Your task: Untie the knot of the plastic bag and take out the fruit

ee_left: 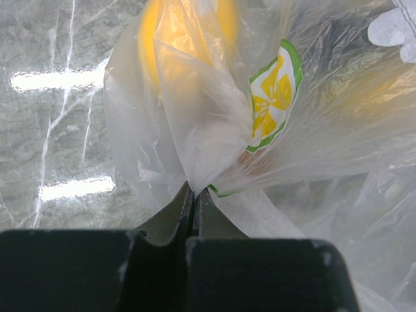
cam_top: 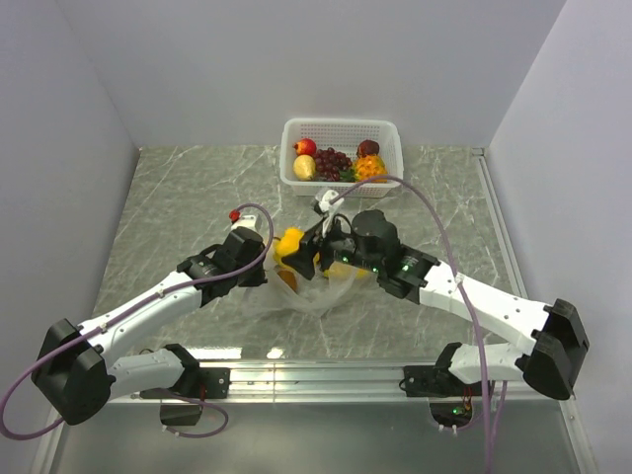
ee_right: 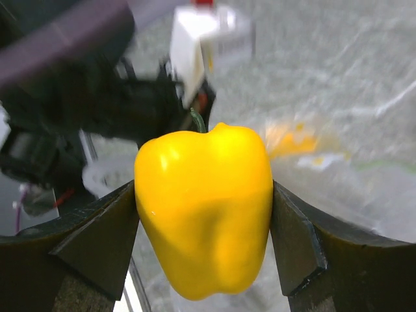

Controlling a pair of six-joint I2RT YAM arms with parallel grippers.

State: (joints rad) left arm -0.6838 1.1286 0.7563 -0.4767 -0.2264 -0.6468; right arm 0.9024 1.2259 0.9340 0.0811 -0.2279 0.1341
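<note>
Bag (cam_top: 314, 292) lies crumpled on the marble table (cam_top: 168, 197) between both arms, in front of the white basket (cam_top: 341, 122) at the back, which holds grapes (cam_top: 334, 158) and an orange fruit (cam_top: 370, 166). Left gripper (ee_left: 193, 192) has its jaws closed tight, pinching a fold of the film. Right gripper (ee_right: 205, 188) is partly open, its fingers pressed to both sides of a bare yellow pepper (ee_right: 205, 240), just above the bag

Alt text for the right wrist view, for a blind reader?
The right hand grips a glossy yellow pepper-shaped toy fruit between its two dark fingers. Behind it lie the clear plastic bag and grey marbled table, blurred.
</note>
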